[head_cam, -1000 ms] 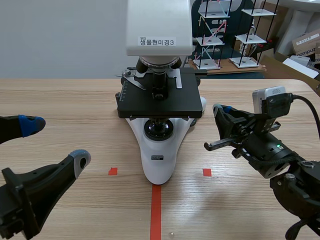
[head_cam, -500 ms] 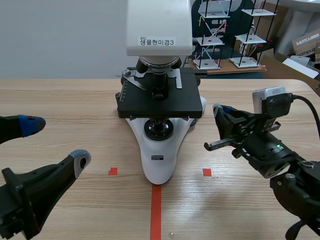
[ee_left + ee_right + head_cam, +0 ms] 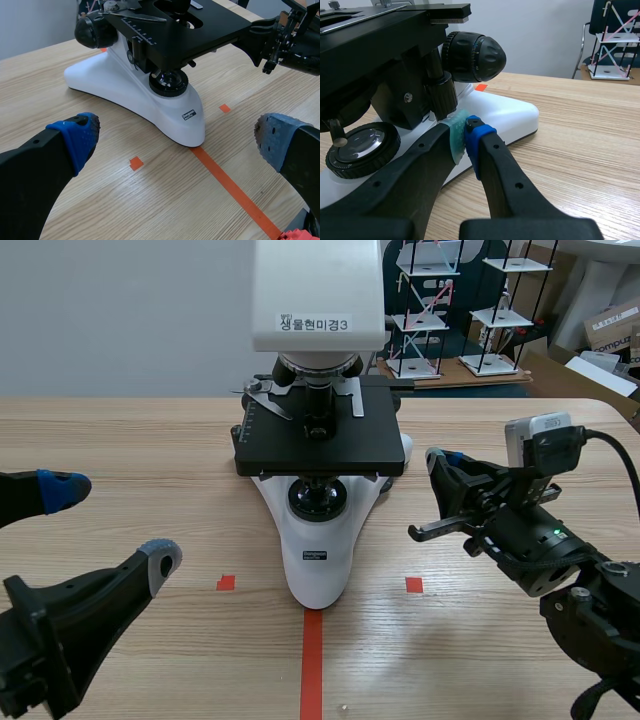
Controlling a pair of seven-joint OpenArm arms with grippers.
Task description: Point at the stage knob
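Observation:
The white and black microscope [image 3: 316, 540] stands at the table's middle. Its stage knob [image 3: 441, 89] is a black cylinder hanging under the stage's right side [image 3: 386, 483], below the big ribbed focus knob [image 3: 473, 50]. My right gripper [image 3: 464, 134] is shut on nothing, and its tips lie just below and beside the stage knob's lower end, over the white base. In the scene view the right gripper [image 3: 436, 458] sits a little to the right of the stage [image 3: 320, 445]. My left gripper [image 3: 110, 525] stands open at the near left, well short of the microscope [image 3: 150, 95], with nothing between its fingers.
Orange-red tape marks lie on the wooden table [image 3: 120, 440] in front of the microscope base. Behind the table's far right edge stand white model racks [image 3: 430, 310] and cardboard boxes [image 3: 612, 330]. The right arm's gripper [image 3: 260, 42] shows beside the stage in the left wrist view.

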